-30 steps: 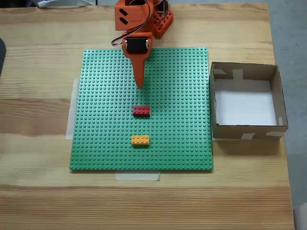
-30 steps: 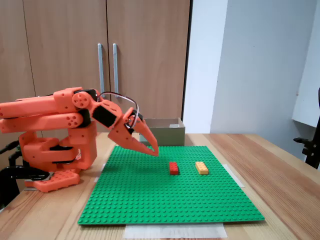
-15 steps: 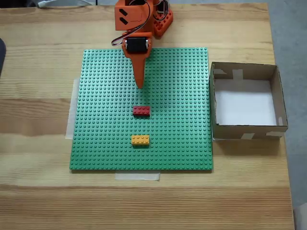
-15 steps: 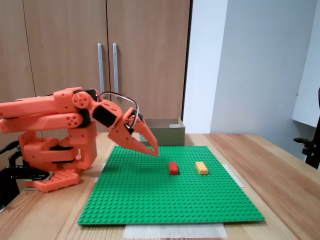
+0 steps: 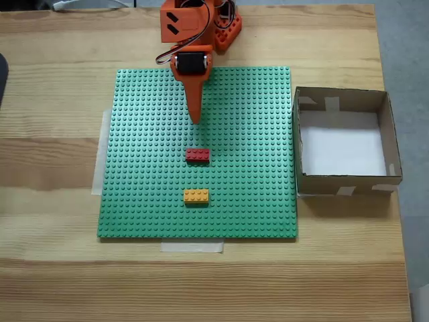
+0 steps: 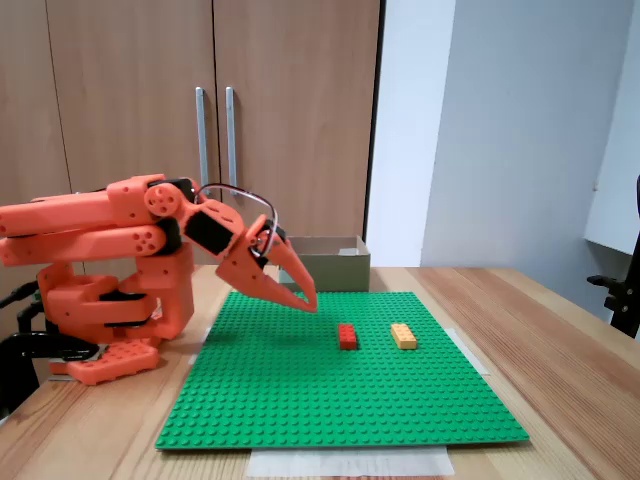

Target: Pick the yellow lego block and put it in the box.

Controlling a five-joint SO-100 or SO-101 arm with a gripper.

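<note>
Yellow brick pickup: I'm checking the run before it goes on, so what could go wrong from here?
1. The red brick lies between the claw and the yellow brick; a straight reach might knock or grab it.
2. The box sits off to the side, so its near wall could catch the brick.

No lettering, brand, number or sign can be read anywhere in either fixed view: not on the orange arm, the green baseplate, the bricks, the cardboard box or the cupboard doors.
</note>
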